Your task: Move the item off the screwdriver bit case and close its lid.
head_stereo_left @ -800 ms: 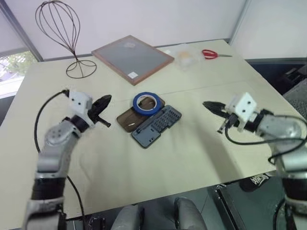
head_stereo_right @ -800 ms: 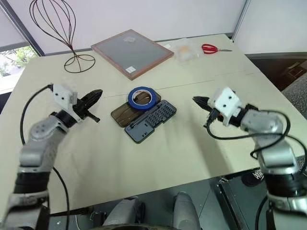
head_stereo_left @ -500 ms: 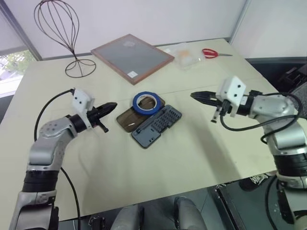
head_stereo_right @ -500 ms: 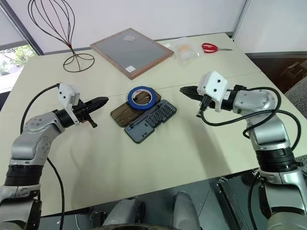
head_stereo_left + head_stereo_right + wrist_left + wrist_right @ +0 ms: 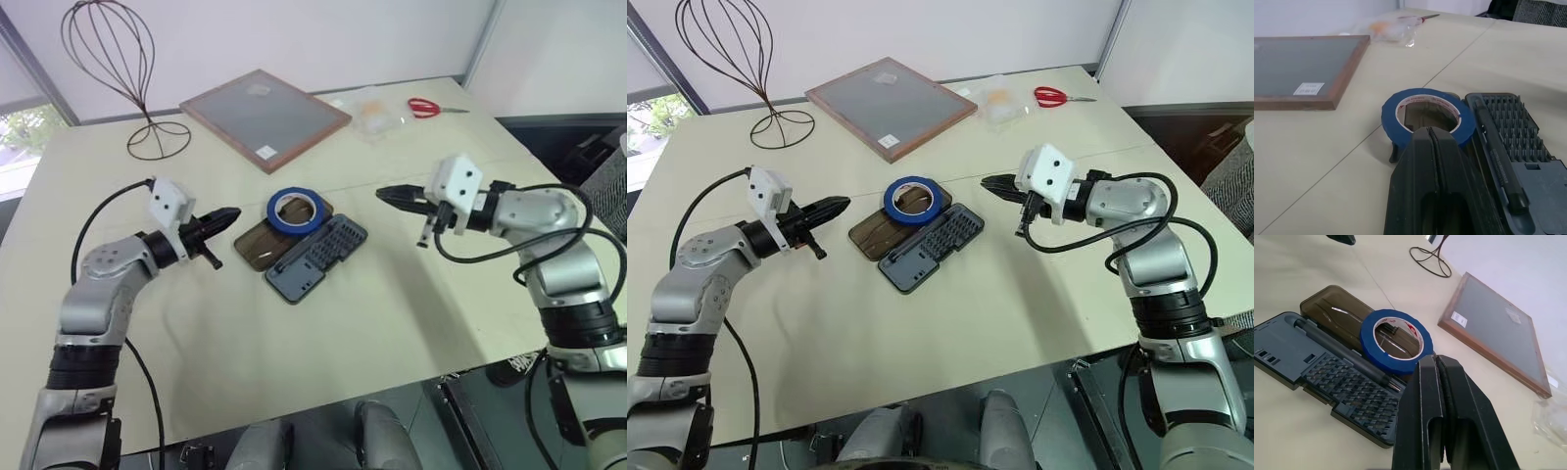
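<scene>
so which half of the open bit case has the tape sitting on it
The smoky-brown lid, the half lying nearer the left tool. The blue tape roll rests on its far end; the grey base with the bits carries nothing.

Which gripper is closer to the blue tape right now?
Left, narrowly. The left gripper hangs shut just off the tape's left side, tip toward it. The right gripper hangs shut a little farther off on its right, also pointing at it.
</scene>
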You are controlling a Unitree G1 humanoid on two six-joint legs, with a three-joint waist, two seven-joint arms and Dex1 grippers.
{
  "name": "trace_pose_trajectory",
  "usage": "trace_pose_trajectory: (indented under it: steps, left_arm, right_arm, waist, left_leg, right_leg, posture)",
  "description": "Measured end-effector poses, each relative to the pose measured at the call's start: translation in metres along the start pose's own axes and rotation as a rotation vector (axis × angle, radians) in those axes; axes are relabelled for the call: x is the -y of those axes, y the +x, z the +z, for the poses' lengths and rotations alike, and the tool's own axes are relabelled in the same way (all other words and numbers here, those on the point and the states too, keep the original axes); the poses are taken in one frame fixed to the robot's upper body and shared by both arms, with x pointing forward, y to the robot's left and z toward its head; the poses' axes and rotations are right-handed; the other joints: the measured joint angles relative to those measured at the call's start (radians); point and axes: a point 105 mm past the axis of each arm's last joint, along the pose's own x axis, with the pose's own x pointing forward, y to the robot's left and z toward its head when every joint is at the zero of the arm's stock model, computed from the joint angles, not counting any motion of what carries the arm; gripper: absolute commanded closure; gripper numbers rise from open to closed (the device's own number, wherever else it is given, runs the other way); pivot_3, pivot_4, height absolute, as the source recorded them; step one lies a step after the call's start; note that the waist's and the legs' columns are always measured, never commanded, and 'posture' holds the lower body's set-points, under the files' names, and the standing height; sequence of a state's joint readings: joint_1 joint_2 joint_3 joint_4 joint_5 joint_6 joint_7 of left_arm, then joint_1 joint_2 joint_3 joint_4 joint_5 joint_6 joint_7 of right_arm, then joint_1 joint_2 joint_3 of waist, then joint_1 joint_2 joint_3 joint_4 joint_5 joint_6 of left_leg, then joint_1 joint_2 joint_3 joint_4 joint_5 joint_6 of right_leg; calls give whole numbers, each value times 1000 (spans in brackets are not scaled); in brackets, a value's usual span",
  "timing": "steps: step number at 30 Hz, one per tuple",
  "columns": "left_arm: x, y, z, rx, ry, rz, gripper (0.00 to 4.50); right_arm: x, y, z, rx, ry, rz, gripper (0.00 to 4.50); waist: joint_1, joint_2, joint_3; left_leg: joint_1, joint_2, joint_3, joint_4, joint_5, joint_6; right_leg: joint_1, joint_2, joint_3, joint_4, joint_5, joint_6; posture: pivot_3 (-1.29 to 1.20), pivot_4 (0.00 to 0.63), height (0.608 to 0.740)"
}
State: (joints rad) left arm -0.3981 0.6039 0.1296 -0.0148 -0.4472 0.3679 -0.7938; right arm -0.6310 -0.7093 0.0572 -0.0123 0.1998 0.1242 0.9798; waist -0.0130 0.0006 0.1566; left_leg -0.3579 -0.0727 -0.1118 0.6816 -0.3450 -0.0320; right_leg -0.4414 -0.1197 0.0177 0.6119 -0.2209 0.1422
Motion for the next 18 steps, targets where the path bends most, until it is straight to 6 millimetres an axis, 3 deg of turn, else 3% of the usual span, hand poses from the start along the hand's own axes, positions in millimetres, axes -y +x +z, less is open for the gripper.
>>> trace_pose_trajectory:
  steps: [7,8,10,17,18]
  left_arm:
    - [0,0,0,-4,5,3,4500]
    - [0,1,0,-4,6,4,4500]
    - [0,2,-1,-7,5,6,4500]
    - [9,11,-8,-22,-7,-19,4500]
    - [8,11,-8,-22,2,-14,4500]
  right_arm:
    - [-1,6,3,9,-15,9,4452]
    - [-1,7,4,13,-15,9,4219]
    - [-1,11,5,28,-3,7,3644]
    - [-4,68,7,29,70,36,16]
    - [-4,74,6,16,80,44,16]
  waist:
    - [1,0,0]
    - [1,0,0]
    - [0,0,0]
    - [-7,0,0]
    - [-7,0,0]
  left_leg:
    - [0,0,0,0,0,0]
    - [0,0,0,0,0,0]
    - [0,0,0,0,0,0]
    - [-1,0,0,0,0,0]
    - [-1,0,0,0,0,0]
  right_leg:
    - [0,0,0,0,0,0]
    - [0,0,0,0,0,0]
    - [0,0,0,0,0,0]
    - [-2,0,0,1,0,0]
    - [-2,0,0,1,0,0]
  posture:
    - [0,150,740]
    - [0,150,740]
    - [0,150,740]
    - [0,150,740]
    - [0,150,740]
